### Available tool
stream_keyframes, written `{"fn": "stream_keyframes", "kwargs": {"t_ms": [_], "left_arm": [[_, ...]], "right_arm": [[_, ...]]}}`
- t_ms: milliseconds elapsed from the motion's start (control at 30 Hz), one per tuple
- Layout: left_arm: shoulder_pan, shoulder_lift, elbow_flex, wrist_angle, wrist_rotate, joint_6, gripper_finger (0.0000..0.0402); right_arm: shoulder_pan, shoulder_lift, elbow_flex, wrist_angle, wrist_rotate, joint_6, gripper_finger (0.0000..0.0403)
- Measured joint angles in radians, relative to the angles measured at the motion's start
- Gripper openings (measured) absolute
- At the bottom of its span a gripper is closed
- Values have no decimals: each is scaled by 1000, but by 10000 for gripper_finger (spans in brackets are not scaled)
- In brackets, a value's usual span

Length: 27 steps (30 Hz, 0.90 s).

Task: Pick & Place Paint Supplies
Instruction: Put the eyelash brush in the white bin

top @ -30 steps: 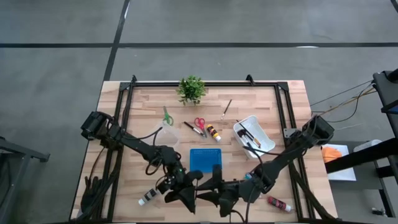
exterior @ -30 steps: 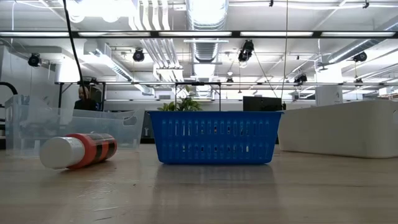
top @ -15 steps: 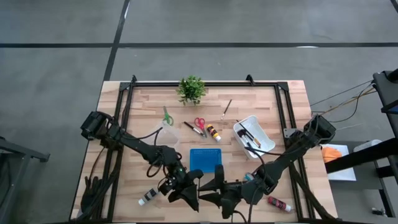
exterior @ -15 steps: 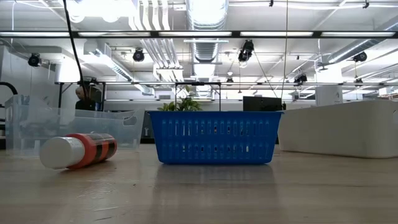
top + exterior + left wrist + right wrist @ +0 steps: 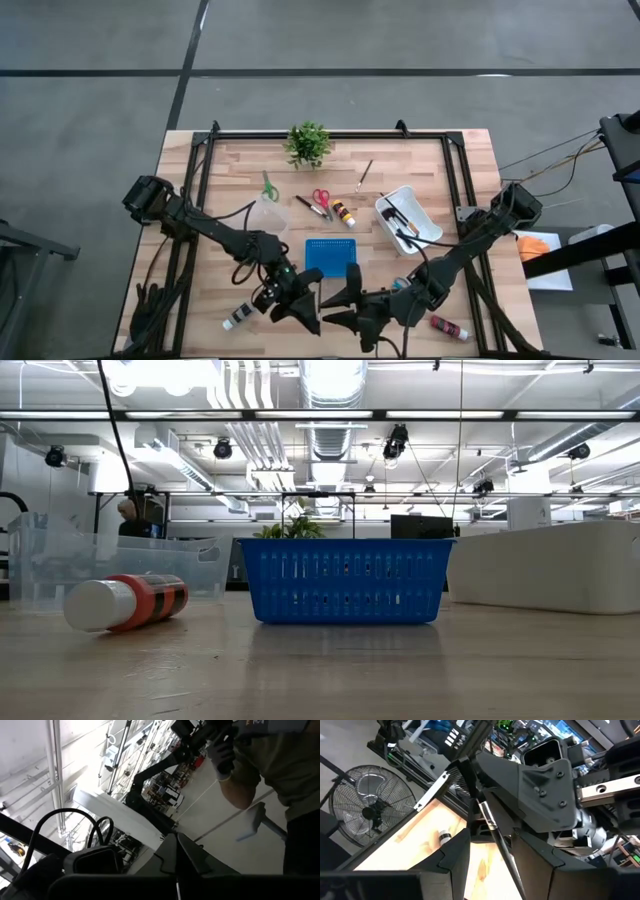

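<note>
My left gripper (image 5: pixel 306 300) and right gripper (image 5: pixel 346 297) face each other above the table's near edge. In the right wrist view a thin dark brush (image 5: pixel 496 836) with a silver ferrule runs from the left gripper's shut fingers through the gap of my open right gripper (image 5: pixel 491 839), whose fingers stand either side of it. My left gripper (image 5: pixel 176 851) shows shut. A blue basket (image 5: pixel 330 256) stands just beyond the grippers. A white-capped bottle (image 5: pixel 238 318) lies on its side near the left gripper. A red bottle (image 5: pixel 449 327) lies at the near right. My left gripper pinches the brush between its two shut fingers, close to the silver ferrule (image 5: pixel 487 816); the exact spot is hidden by the fingers. The brush is lifted clear of the table and sticks out toward the right gripper.
Farther back lie green scissors (image 5: pixel 268 187), red scissors (image 5: pixel 320 198), an orange bottle (image 5: pixel 343 212) and a brush (image 5: pixel 364 176). A clear container (image 5: pixel 268 212), a white bin (image 5: pixel 408 218) holding brushes and a potted plant (image 5: pixel 308 143) stand there too. A person's gloved hand (image 5: pixel 220 750) shows beyond the table.
Both grippers have barely moved while staying face to face. The left arm's base end has swung a little toward the table's left edge. Nothing on the table has moved.
</note>
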Motion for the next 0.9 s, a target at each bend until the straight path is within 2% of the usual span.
{"fn": "stream_keyframes", "kwargs": {"t_ms": [200,333,633,800,900], "left_arm": [[1,0,3,1,8,17,2],[5,-4,3,0,52,16,2],[24,-9,-2,-1,77,-27,2],[31,-9,-24,-3,-62,-99,2],[32,-9,-33,-1,-79,-147,2]], "right_arm": [[5,-3,-1,2,-27,-3,141],[3,-5,-1,13,-70,-3,141],[0,-5,-1,23,-60,-17,141],[17,-5,-1,-25,100,-48,141],[30,-5,-1,-86,171,-38,141]]}}
